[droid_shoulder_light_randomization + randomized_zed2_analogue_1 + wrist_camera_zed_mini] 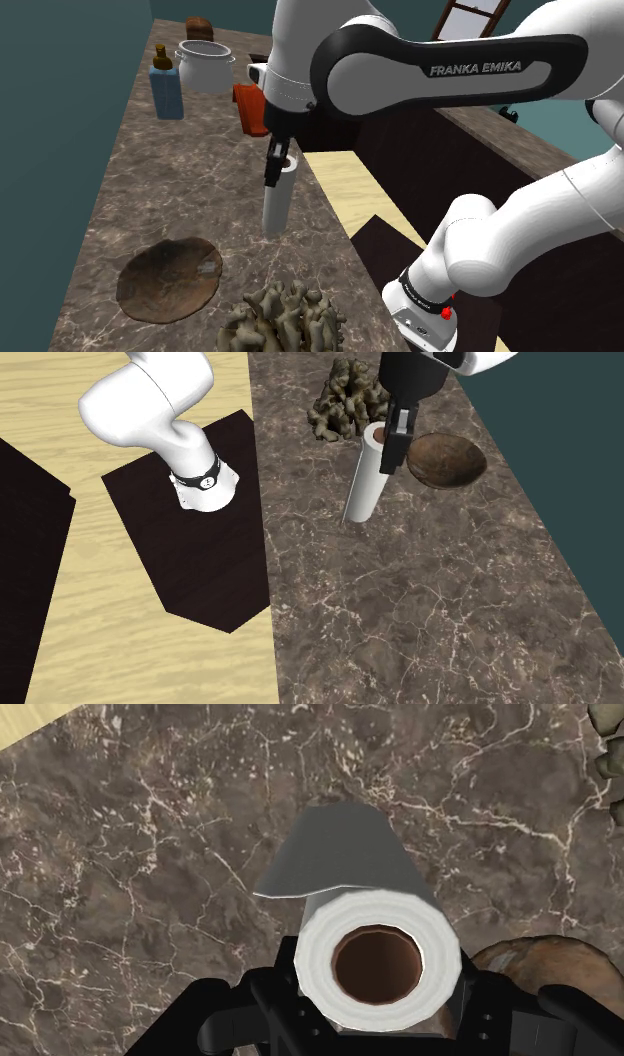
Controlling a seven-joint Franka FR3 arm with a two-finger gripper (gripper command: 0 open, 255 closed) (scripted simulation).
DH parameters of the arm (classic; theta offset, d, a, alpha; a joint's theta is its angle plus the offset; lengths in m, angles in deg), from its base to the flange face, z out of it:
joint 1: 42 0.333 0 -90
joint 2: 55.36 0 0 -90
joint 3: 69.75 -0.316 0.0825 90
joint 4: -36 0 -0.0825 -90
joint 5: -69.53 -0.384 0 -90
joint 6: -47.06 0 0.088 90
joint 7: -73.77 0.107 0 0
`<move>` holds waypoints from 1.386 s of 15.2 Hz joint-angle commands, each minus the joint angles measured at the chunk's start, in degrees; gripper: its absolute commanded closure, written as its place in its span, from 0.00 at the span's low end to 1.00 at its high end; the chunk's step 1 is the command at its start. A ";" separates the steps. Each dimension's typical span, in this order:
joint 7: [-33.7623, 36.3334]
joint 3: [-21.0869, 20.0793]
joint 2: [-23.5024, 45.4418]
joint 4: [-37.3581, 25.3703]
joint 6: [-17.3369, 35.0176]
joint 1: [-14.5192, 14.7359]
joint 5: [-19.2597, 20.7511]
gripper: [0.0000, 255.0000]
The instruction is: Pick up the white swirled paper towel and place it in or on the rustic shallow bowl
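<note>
White paper towel roll [277,208] hangs tilted near the rustic shallow bowl [170,278], on the side away from the bowl's far rim. I cannot tell whether its lower end touches the marble counter [120,180]. My gripper [280,168] is clamped across its upper end. Assessment: light, soft, crushable, stiffened by the brown core. Hold near the top, with moderate squeeze.

Shoulder view. All items but the held roll rest on the countertop [120,190]. The paper towel roll [276,210] is at mid-counter, its upper end between the fingers of the gripper [278,170]. The shallow bowl [170,278] lies nearer the camera, to the roll's left. A knobbly cluster [285,320] sits just right of the bowl. Behind the roll stand a bottle [166,90] and, beyond it, a pot [205,68].
</note>
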 commanded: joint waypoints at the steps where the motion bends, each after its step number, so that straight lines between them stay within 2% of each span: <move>1: -0.10 0.16 -0.21 -1.40 -1.62 -0.05 0.04 1.00; 17: -0.24 0.84 0.53 -14.35 -13.86 -0.48 0.60 1.00; 21: 5.17 -3.15 6.66 -22.91 -16.37 0.38 1.43 1.00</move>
